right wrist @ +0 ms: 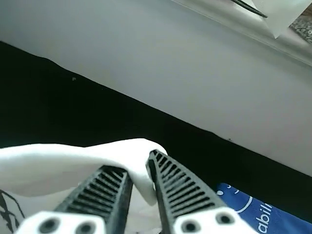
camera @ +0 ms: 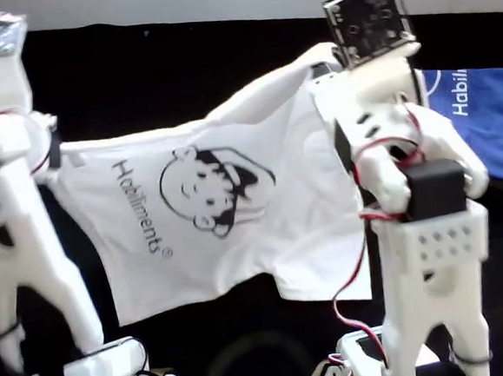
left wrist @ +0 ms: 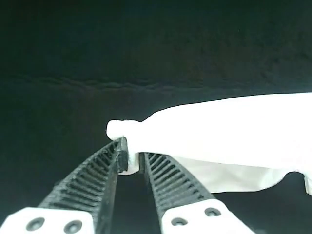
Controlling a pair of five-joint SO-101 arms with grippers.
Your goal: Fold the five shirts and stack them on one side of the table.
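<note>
A white shirt (camera: 228,216) with a black cartoon print hangs stretched in the air between the two arms, above the black table. My left gripper (left wrist: 130,155) is shut on one bunched edge of the white shirt (left wrist: 234,131), at the left of the high view (camera: 50,156). At the upper right of that view, my right gripper (right wrist: 140,170) is shut on another edge of the white shirt (right wrist: 63,163), under the arm's camera board (camera: 369,18). A blue shirt (camera: 481,118) lies flat at the right edge of the table.
The black table cloth (camera: 155,65) covers the surface behind and below the hanging shirt. A pale wall (right wrist: 195,73) runs along the far edge. The blue shirt (right wrist: 253,212) lies close beside the right arm. The arm bases (camera: 118,373) stand at the front edge.
</note>
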